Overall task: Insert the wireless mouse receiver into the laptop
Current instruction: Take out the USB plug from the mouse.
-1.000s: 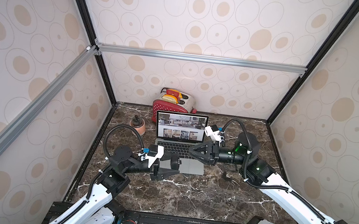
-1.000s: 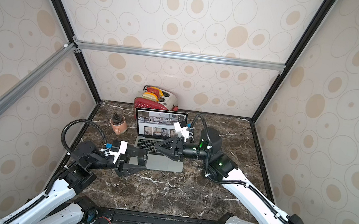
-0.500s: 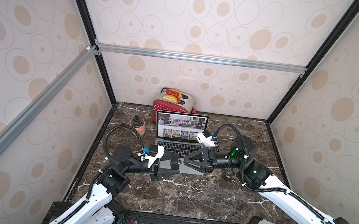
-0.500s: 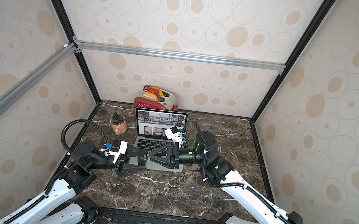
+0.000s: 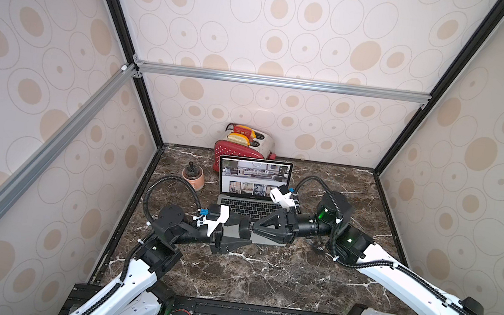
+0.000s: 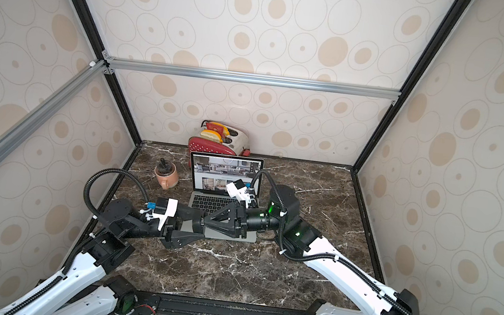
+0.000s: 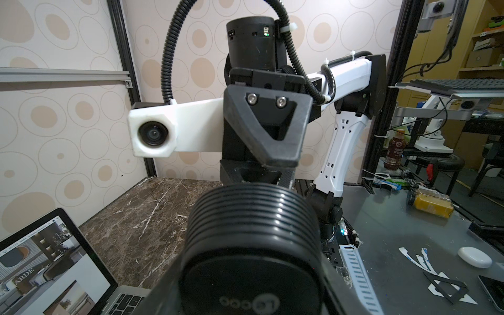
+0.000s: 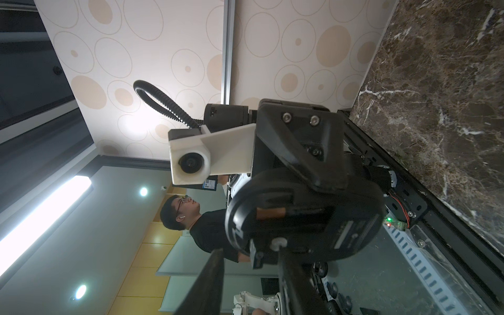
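Right wrist view shows the underside of a black mouse (image 8: 302,218) facing the right gripper (image 8: 249,253). The underside has an open battery bay and a small white nub (image 8: 279,242) beside the bay. Whether that nub is the receiver cannot be told. The right gripper's jaws stand partly apart, with one fingertip (image 8: 289,270) right at the nub and nothing between them. The left gripper (image 5: 236,232) is clamped on the mouse and holds it in the air with the underside turned toward the other arm.

In both top views the two grippers meet tip to tip above the front edge of the laptop (image 5: 254,178) (image 6: 225,174). The laptop stands open on the marble table (image 5: 261,280) with its screen lit, just in front of a toaster (image 5: 245,144) at the back wall. A light orange cup (image 5: 193,179) sits on the robot's left of it.

The step in hand looks like pulling the receiver out of its storage slot in the mouse, so insertion has not begun. The next move likely calls for centring the jaws on the receiver's exposed end and closing narrowly on it. It would then be drawn straight out while the left arm holds firm, and carried to a port on the laptop's side edge. No port shows in these pictures.
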You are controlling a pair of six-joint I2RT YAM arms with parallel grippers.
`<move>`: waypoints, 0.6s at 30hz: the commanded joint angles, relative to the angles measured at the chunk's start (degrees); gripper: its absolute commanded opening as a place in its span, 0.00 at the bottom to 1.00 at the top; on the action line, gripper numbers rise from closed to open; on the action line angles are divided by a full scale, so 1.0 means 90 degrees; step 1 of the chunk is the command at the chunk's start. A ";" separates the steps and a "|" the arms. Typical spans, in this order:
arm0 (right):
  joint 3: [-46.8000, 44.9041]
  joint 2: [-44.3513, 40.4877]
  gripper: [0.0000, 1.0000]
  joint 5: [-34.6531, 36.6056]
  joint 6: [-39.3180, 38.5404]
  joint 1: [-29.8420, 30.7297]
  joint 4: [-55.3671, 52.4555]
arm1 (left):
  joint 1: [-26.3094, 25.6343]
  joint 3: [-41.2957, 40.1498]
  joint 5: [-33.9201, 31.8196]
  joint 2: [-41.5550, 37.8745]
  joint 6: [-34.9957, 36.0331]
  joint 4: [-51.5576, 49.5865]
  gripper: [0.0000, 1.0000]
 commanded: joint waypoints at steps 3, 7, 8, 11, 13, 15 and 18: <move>-0.0046 0.0073 0.32 -0.0049 0.0175 0.0050 0.0417 | -0.0021 0.0108 0.0018 -0.0072 0.0041 0.0232 0.00; -0.0053 0.0095 0.28 -0.0059 0.0152 0.0048 0.0462 | -0.0014 0.0119 0.0018 -0.0080 0.0051 0.0206 0.00; -0.0054 0.0083 0.28 -0.0062 0.0139 0.0044 0.0443 | -0.0020 0.0124 0.0010 -0.0082 0.0052 0.0195 0.00; -0.0080 0.0063 0.27 -0.0072 0.0058 0.0044 0.0343 | -0.0013 0.0123 0.0008 -0.0083 0.0071 0.0169 0.00; -0.0094 0.0052 0.26 -0.0072 0.0058 0.0044 0.0367 | -0.0014 0.0127 0.0008 -0.0082 0.0099 0.0126 0.00; -0.0096 0.0038 0.25 -0.0072 0.0039 0.0041 0.0368 | -0.0020 0.0128 -0.0002 -0.0082 0.0095 0.0116 0.00; -0.0095 0.0014 0.23 -0.0099 -0.0014 0.0043 0.0297 | -0.0018 0.0128 -0.0012 -0.0072 0.0094 0.0116 0.00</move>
